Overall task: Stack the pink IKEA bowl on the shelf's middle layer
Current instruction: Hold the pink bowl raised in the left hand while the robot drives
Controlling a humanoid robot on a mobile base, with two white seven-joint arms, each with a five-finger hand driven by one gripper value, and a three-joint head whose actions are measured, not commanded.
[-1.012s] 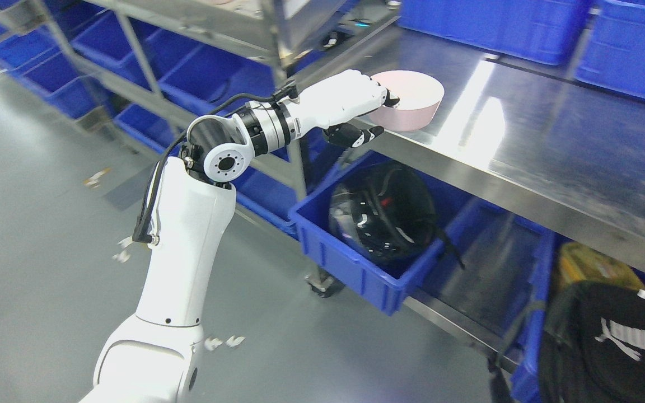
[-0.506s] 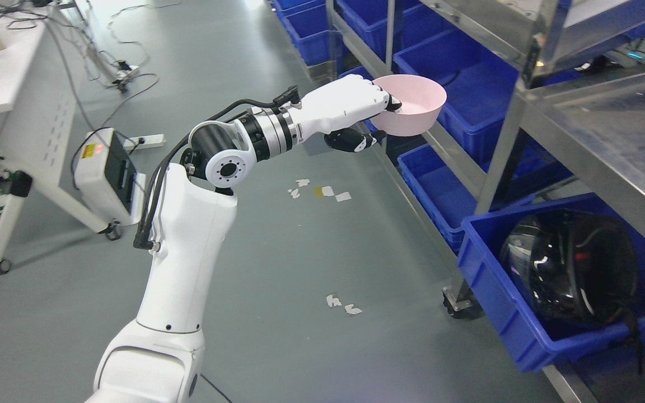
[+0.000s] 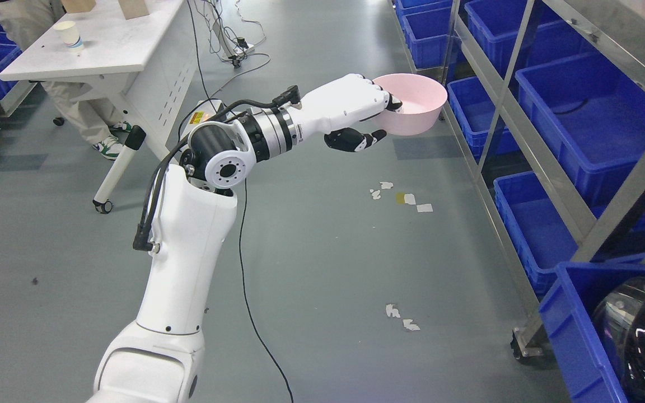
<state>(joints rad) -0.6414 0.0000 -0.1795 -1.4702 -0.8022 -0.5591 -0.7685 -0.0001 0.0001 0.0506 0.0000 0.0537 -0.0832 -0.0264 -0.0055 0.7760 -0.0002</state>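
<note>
Pink bowl [image 3: 415, 103] up in the air over the gray floor [image 3: 322, 252], near the shelf [image 3: 529, 145]. Held at its rim by the left hand [image 3: 350, 106], fingers curled over the edge. Looks light, stiff, a bit slippery; best gripped at the rim.

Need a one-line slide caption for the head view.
Left hand carries the pink bowl by its rim above the grey floor, beside the shelf of blue bins.

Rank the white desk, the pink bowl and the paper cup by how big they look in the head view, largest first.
1. white desk, cut off by the top edge
2. pink bowl, held at its rim by the left hand
3. paper cup

The desk and cup stand farther from the camera than the bowl, but the order is clear.
</note>
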